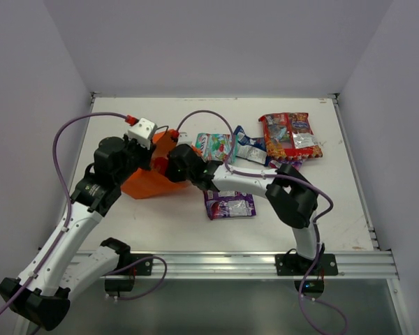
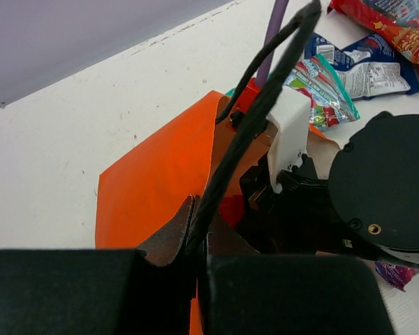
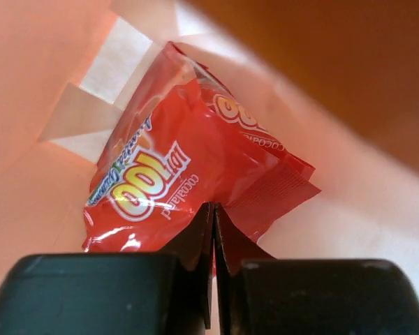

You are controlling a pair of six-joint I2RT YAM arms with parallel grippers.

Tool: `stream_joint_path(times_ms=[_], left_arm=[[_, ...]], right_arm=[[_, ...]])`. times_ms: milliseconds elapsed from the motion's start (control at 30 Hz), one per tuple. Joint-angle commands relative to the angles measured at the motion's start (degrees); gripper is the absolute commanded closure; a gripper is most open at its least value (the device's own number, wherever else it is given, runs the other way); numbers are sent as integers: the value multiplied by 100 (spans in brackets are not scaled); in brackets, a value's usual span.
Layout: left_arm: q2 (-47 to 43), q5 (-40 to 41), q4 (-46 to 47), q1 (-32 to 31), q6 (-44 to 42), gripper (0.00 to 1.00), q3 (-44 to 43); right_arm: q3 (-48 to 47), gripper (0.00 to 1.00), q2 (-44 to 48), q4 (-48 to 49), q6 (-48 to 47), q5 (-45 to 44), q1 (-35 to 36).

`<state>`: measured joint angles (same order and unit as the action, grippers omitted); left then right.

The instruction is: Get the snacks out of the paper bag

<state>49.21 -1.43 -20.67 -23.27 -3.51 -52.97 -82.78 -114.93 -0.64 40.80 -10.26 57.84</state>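
One purple packet lies nearest on the white tabletop, just beside the right forearm. A little farther, on the left side, is the orange paper bag, with its mouth turned to the right. The left pincer is closed on the rim of the bag, where the thin dark handle rises between its fingers. The right pincer is inside the bag and is closed just over a red packet, which lies against the pale inner wall. To the right of the bag lie a teal-green packet and a blue-white packet, touching each other. Farthest, to the right, lie the red-orange packets; how many there are, I cannot tell.
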Motion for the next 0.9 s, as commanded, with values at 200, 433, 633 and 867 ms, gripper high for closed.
stream_joint_path(times_ms=[200, 433, 633, 867], left_arm=[[-105, 265, 344, -2, 78, 100, 32], [-140, 354, 370, -2, 78, 100, 59], [-35, 389, 467, -2, 298, 100, -152], [36, 407, 590, -2, 790, 100, -336]], right_arm=[[386, 100, 1526, 776, -757, 375, -71], [448, 100, 1738, 760, -617, 499, -89], [307, 36, 1405, -232, 753, 429, -80], [-273, 1, 807, -1201, 1870, 420, -54]])
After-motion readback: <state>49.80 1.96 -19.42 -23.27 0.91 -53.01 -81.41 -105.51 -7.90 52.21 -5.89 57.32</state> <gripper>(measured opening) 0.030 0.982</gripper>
